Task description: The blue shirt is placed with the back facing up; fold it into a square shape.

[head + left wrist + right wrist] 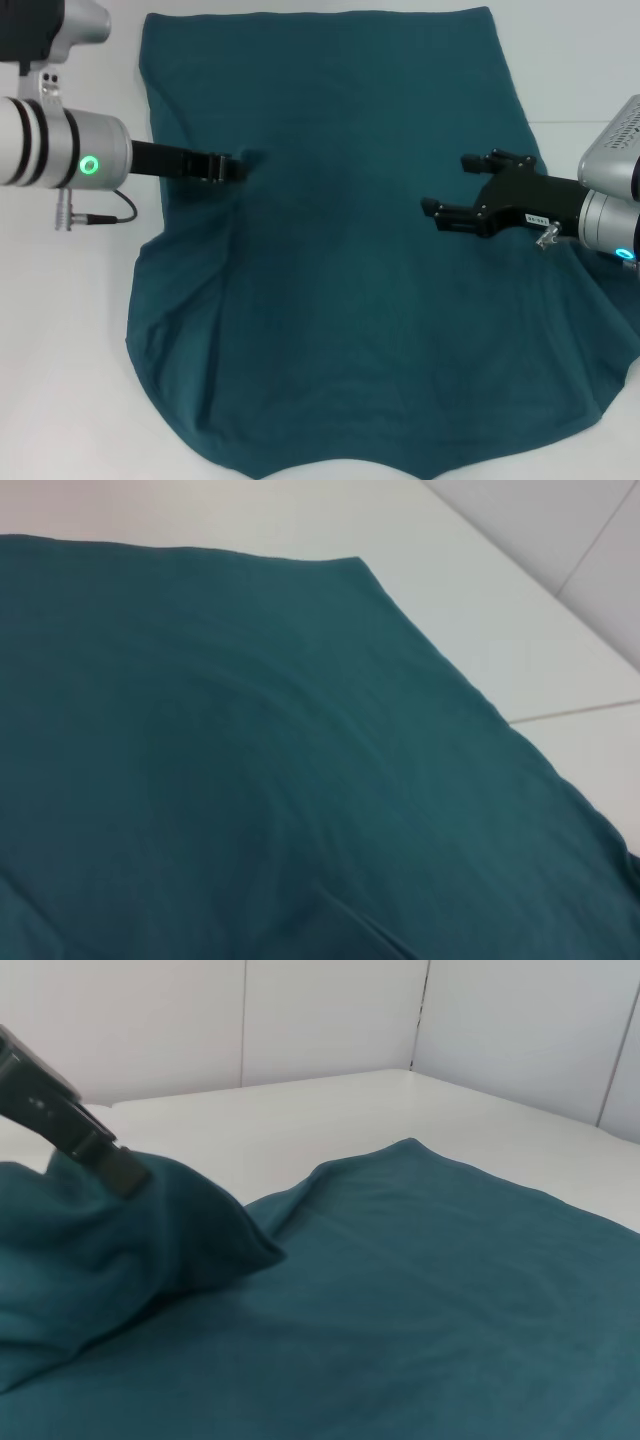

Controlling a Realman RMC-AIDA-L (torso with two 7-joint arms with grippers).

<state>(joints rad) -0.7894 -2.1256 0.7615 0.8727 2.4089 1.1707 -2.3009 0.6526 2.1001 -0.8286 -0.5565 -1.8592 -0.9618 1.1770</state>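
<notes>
The blue shirt (350,280) lies spread over the white table, with its left part partly lifted. My left gripper (238,168) reaches in from the left and is shut on a pinch of the shirt's fabric, which creases below it. The right wrist view shows that same gripper (75,1130) holding a raised hump of the shirt (400,1300). My right gripper (448,185) hovers open over the shirt's right half with nothing between its fingers. Shirt fabric (250,780) and bare table fill the left wrist view.
The white table (70,350) shows bare around the shirt on the left and at the far right. Its far edge and a wall (330,1020) appear in the right wrist view.
</notes>
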